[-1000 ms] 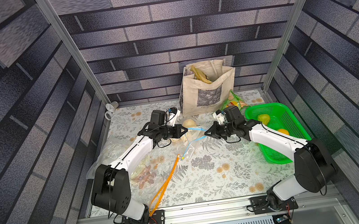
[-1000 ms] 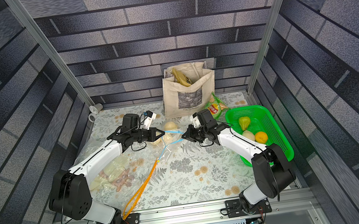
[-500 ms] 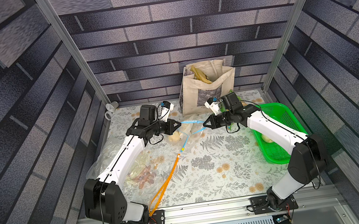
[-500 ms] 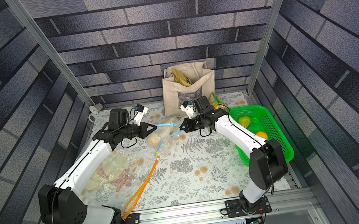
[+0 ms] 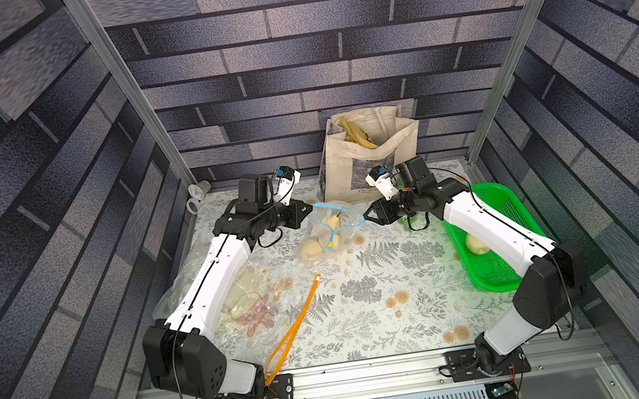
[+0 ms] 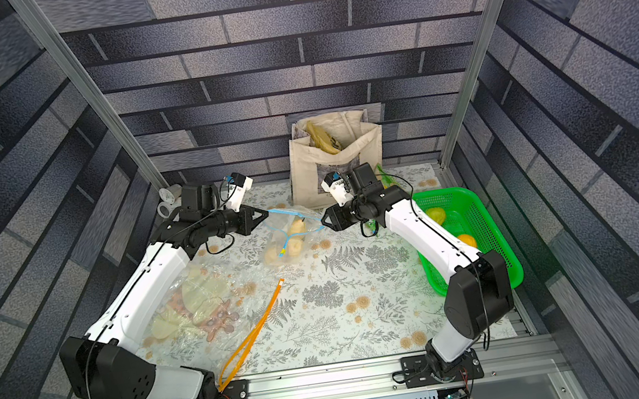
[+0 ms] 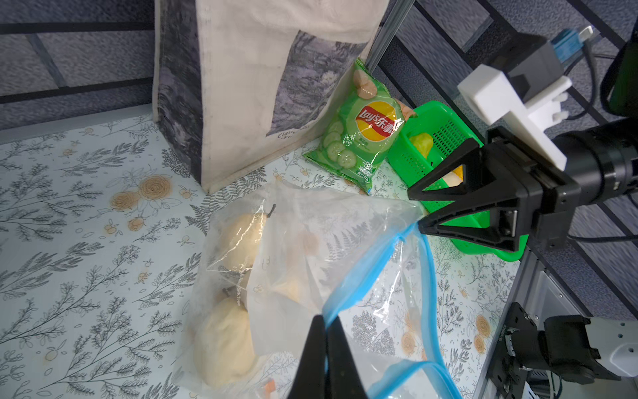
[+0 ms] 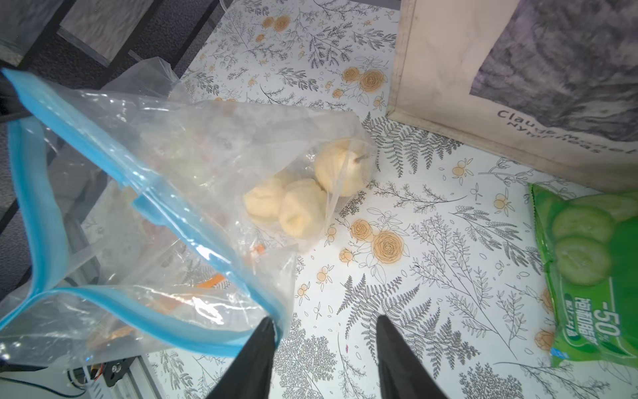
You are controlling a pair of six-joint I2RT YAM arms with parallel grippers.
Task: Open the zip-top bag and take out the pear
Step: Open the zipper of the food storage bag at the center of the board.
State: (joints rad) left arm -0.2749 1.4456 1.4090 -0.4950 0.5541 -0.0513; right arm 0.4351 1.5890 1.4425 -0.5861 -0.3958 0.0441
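Pinching the blue zip rim (image 7: 362,274) of the zip-top bag (image 7: 293,241), left pincer (image 7: 326,323) is clamped on it, bag mouth gaping. Right pincer (image 8: 324,319) has jaws apart, the rim's opposite corner at one fingertip, gripping nothing. Pear (image 8: 340,169) sits inside the bag with two more, bag bottom resting on the table (image 5: 386,305) between both arms, just in front of the tote bag (image 5: 367,160).

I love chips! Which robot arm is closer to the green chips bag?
Right. The right end effector is close beside the chips bag. The left end effector is farther away, on the other side of the zip-top bag, gripping its blue rim.
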